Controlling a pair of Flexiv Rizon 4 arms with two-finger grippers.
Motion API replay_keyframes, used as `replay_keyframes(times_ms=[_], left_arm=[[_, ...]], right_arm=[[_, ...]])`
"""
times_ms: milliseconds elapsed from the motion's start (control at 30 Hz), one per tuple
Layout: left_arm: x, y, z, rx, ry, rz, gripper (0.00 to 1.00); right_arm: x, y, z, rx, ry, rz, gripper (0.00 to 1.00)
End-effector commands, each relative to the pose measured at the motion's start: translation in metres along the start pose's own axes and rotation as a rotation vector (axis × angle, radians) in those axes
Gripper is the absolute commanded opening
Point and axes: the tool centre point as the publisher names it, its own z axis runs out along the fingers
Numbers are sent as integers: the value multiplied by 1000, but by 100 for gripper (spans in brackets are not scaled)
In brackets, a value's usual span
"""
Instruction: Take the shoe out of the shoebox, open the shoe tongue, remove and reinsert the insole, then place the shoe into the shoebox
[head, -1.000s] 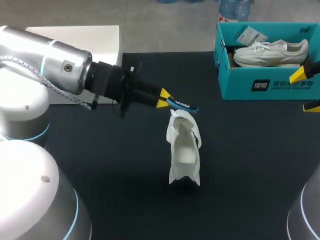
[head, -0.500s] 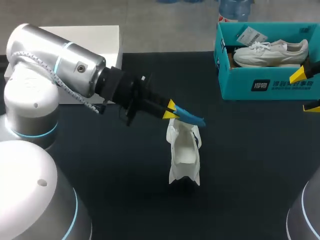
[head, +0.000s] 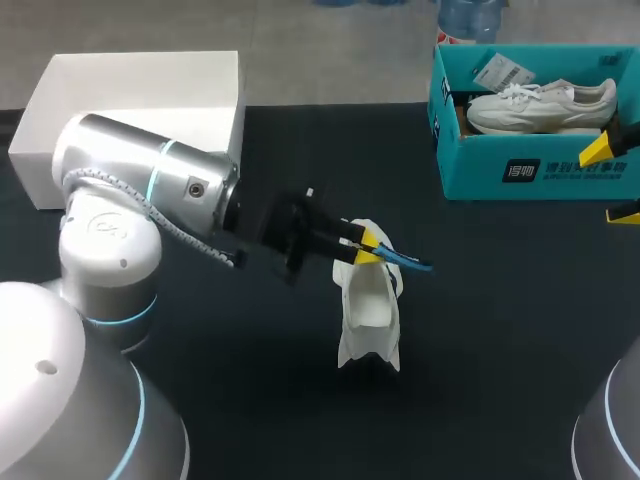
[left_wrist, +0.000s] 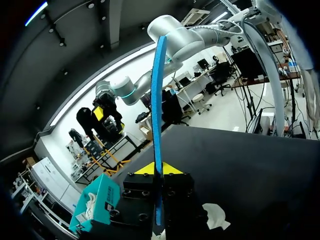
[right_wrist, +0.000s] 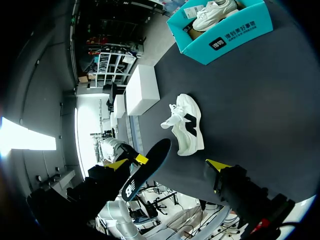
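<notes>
Left gripper: clamped on blue insole, already out of the shoe; reinsertion and return to shoebox outstanding.

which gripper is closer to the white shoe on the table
Left. The left gripper is right by the white shoe, holding the blue insole; the right gripper is far off beside the teal shoebox.

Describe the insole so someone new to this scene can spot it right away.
On the black table, a white shoe stands alone in the middle, away from the teal shoebox. Just above it, the left gripper is shut on the insole: a thin, flat blue strip sticking out past the yellow tips, the only blue thing there.
</notes>
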Motion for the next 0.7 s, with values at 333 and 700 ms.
replay_keyframes(times_ms=[333,700], left_arm=[[14,11,8,-3,18,-26,0],[31,40,9,-9,-34,-109,0]], right_arm=[[-1,-1,0,-2,-2,1,100],[-1,-1,0,-2,-2,1,100]])
